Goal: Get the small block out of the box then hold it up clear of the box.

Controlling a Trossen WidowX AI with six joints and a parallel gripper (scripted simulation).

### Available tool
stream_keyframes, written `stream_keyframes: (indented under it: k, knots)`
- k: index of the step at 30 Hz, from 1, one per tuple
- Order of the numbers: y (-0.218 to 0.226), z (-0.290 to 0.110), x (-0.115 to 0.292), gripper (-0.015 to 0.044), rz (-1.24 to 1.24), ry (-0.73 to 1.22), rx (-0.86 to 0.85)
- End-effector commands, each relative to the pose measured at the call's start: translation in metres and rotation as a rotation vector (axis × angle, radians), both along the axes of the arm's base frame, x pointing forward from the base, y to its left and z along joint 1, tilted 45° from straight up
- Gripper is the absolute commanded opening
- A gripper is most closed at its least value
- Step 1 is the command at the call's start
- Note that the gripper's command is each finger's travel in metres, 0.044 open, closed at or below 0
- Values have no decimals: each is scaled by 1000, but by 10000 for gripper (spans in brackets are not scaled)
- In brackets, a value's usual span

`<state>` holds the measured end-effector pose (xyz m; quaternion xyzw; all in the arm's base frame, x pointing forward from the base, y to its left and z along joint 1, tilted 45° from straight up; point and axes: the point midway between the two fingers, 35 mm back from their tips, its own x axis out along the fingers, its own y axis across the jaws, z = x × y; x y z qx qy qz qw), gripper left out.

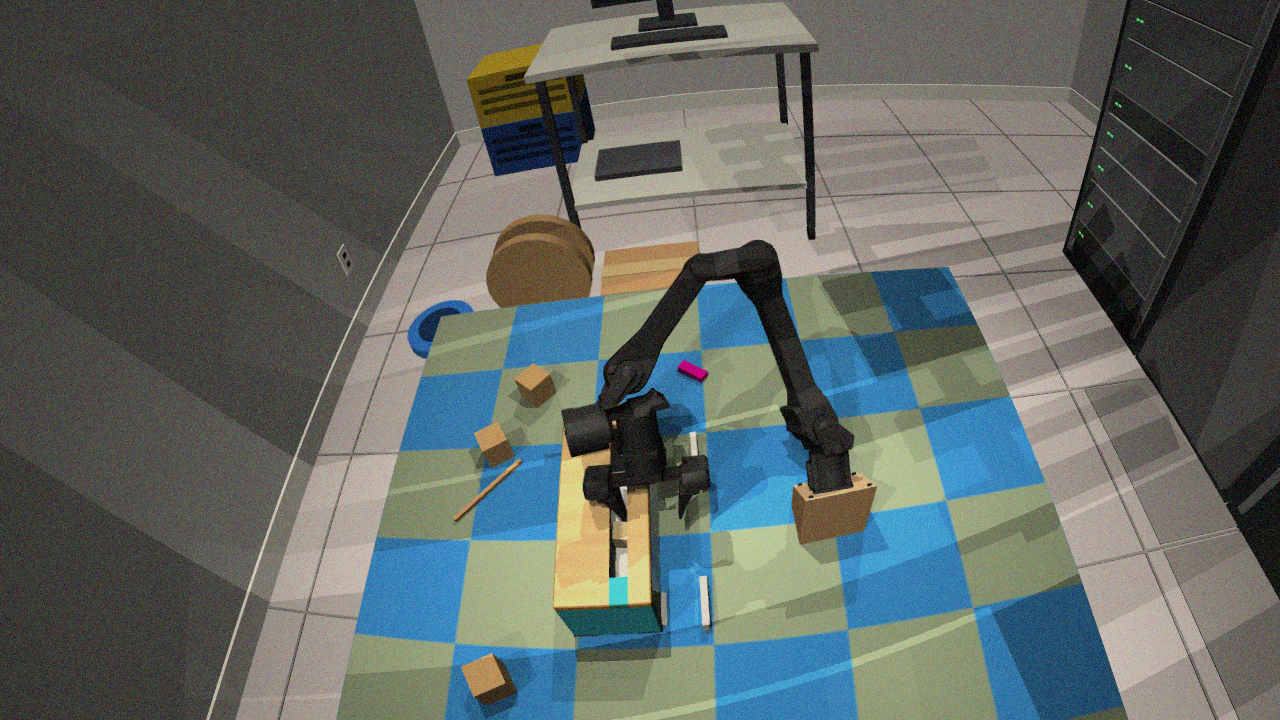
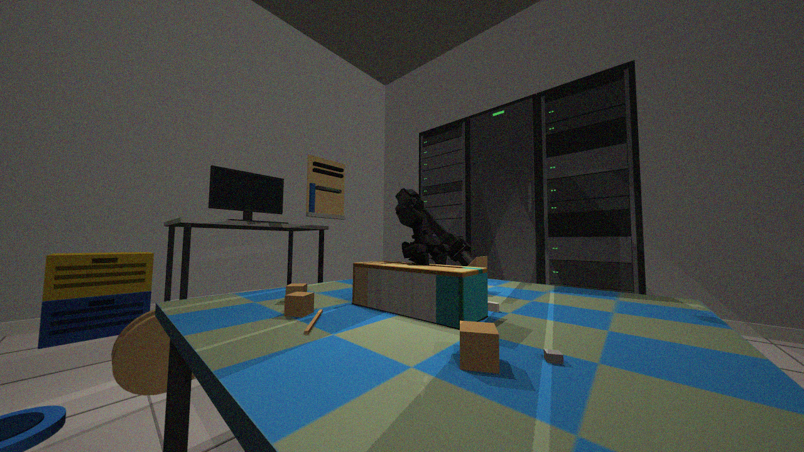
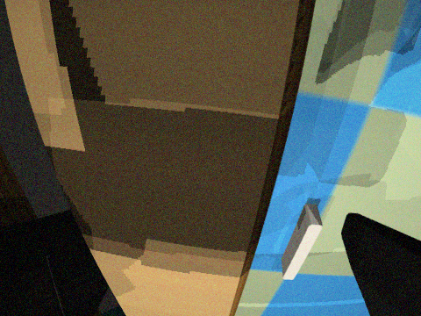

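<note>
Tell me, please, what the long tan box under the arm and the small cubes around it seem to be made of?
The long tan box looks like matte wood or plywood: flat tan top, no gloss, with one teal-painted end. The small tan cubes look like the same dull wood or cardboard; the look leaves that open. The open end effector is matte black, plastic or metal.
</note>
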<state>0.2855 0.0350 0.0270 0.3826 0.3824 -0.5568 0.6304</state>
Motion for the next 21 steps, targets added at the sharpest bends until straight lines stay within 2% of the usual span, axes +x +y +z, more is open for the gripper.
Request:
stream_keyframes:
  k: [1,21]
  knots:
    - [6,-7,-1,400,-4,2,4]
    - [37,-36,-2,400,-4,2,7]
